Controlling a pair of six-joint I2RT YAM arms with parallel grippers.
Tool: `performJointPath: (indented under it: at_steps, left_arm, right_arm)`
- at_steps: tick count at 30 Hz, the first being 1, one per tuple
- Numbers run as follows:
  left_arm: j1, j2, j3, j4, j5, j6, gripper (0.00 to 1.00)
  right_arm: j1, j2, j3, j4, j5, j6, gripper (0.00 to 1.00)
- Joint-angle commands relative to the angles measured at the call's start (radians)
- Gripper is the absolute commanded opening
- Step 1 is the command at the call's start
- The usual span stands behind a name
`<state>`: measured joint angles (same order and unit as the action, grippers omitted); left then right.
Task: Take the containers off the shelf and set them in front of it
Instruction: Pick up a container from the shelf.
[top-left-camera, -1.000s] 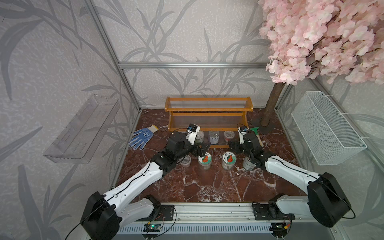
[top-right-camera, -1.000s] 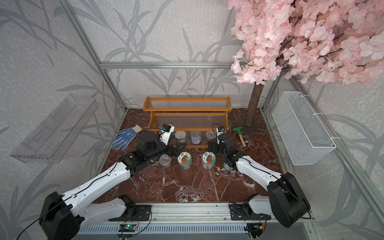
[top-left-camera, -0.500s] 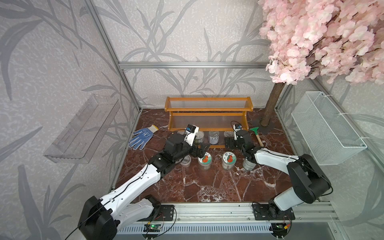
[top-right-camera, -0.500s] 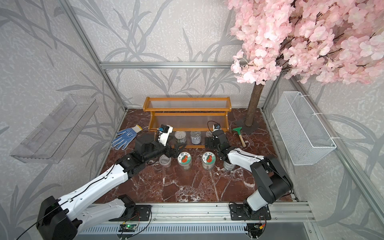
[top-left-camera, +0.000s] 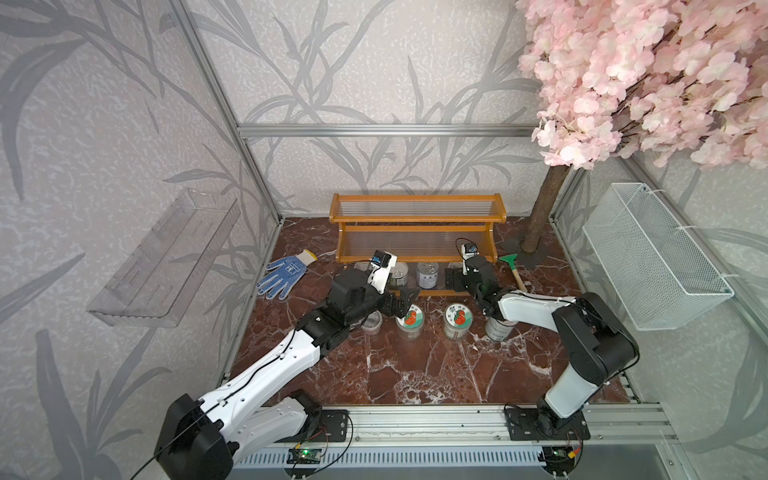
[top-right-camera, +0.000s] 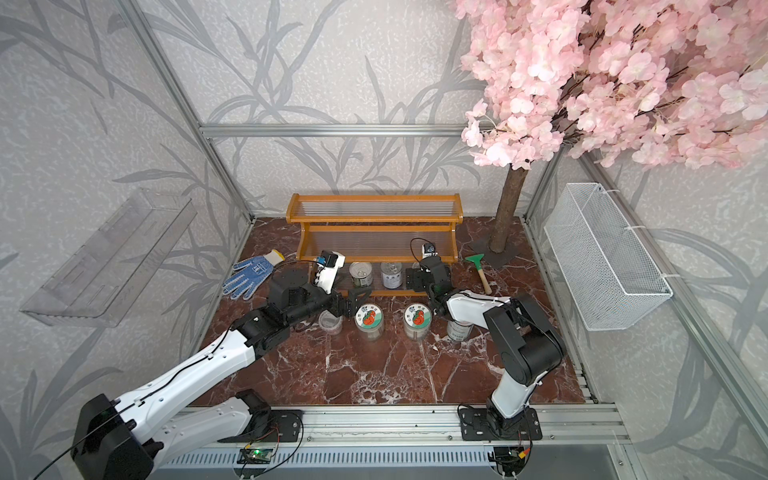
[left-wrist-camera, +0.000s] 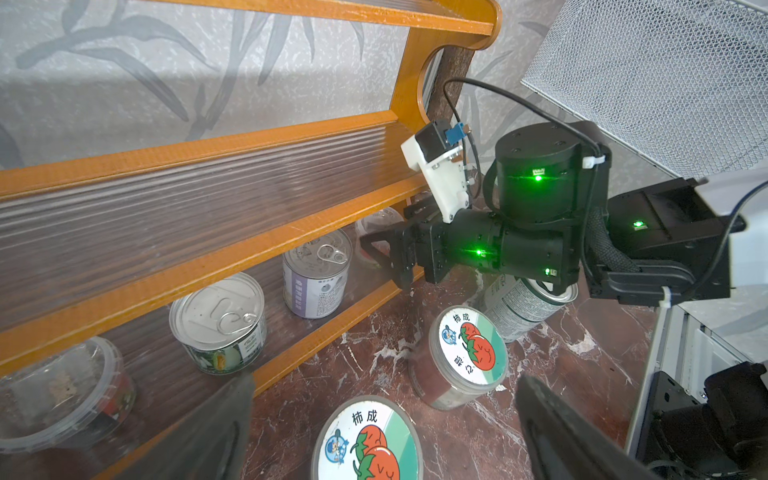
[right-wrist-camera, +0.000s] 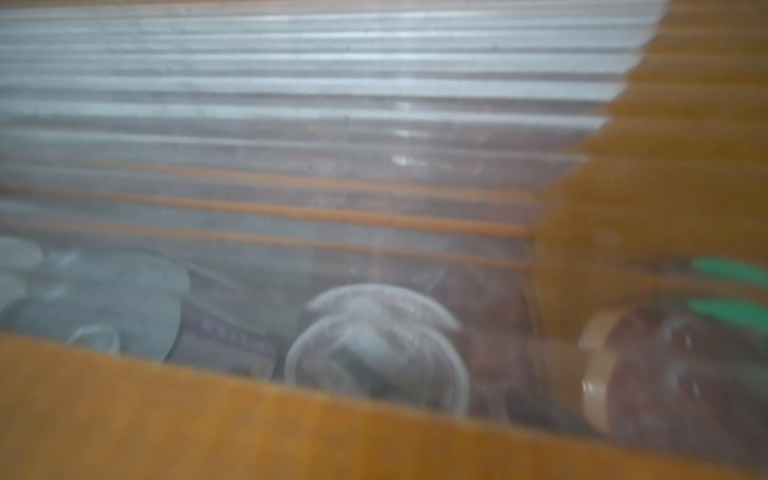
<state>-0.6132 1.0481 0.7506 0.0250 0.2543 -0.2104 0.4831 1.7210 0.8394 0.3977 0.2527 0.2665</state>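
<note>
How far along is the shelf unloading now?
Done: one clear cup, two tomato-lidded jars and the tall tin stand before the shelf. In hand: nothing; left gripper and right gripper are open. Remaining: two pull-tab tins and two cups on the lowest tier.

White-and-black arms (top-left-camera: 270, 370) (green LEDs (left-wrist-camera: 537, 178))

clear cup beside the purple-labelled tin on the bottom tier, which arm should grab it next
Right. The right gripper is open at the bottom tier beside the clear cup, which its wrist view faces. The left gripper, also open, hangs over a tomato-lidded jar on the floor, farther off.
</note>
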Motion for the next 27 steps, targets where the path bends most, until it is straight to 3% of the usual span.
performJointPath:
  at_steps: [1,17,27]
  left_arm:
    - [0.003,-0.008,-0.002,0.001,-0.005,-0.004,1.00]
    - [0.003,-0.017,-0.006,-0.014,-0.009,-0.007,1.00]
    - [0.003,-0.034,-0.021,-0.022,-0.009,-0.012,1.00]
  right_arm:
    - [-0.012,0.034,0.029,0.035,0.009,-0.007,1.00]
    - [-0.023,0.108,0.078,0.066,0.005,-0.023,0.96]
    - [-0.024,0.102,0.084,0.049,-0.002,-0.041,0.73]
